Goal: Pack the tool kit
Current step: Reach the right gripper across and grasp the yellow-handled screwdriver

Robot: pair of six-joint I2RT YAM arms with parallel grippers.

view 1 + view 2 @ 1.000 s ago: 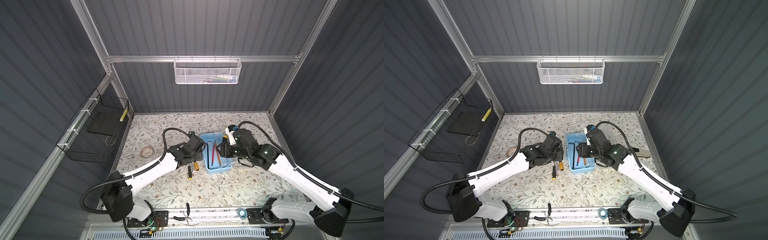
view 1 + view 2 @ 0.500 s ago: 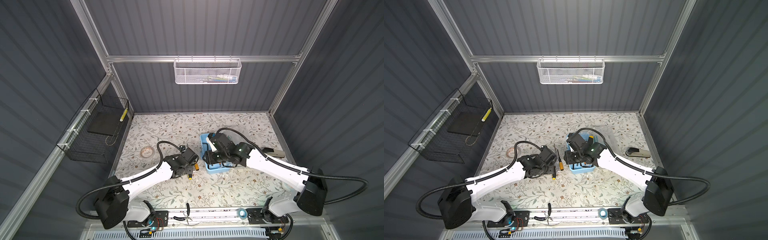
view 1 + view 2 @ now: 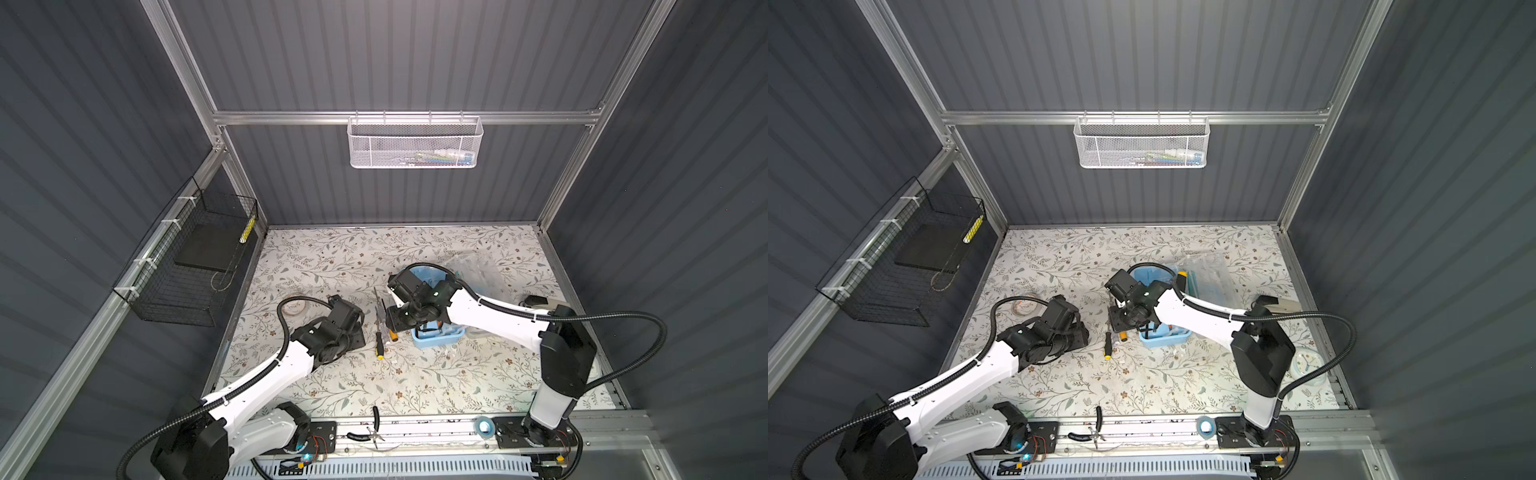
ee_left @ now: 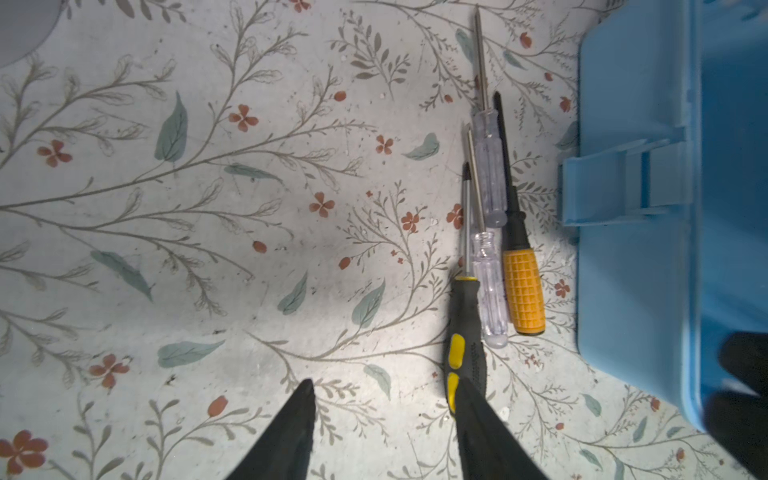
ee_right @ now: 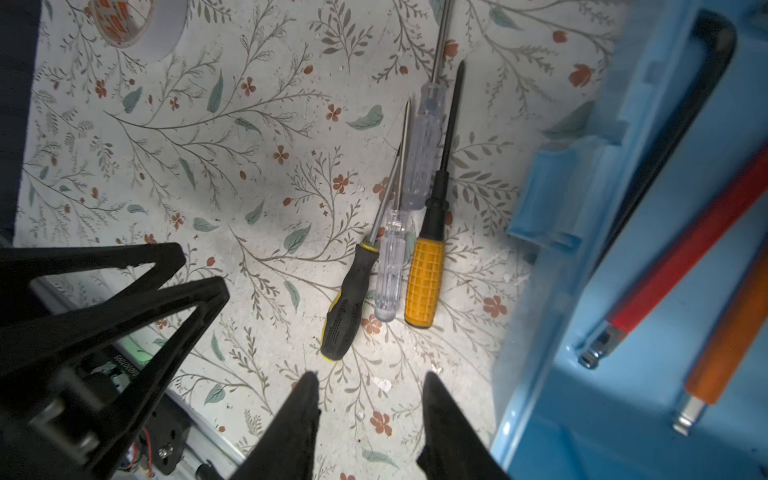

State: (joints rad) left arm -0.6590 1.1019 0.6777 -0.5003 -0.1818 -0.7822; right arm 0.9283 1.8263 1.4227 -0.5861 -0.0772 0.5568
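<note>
Screwdrivers (image 5: 426, 282) beside case (image 5: 623, 415), just ahead of right gripper (image 5: 369, 376).

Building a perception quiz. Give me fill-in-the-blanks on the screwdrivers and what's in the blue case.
1. ____ screwdrivers lie on the table beside the light-blue case.
2. Two of them have ____ handles.
3. The black-handled screwdriver has ____ accents.
4. In the case, the red hex key lies between the black hex key and an ____ one.

Missing words: four; clear; yellow; orange.
</note>
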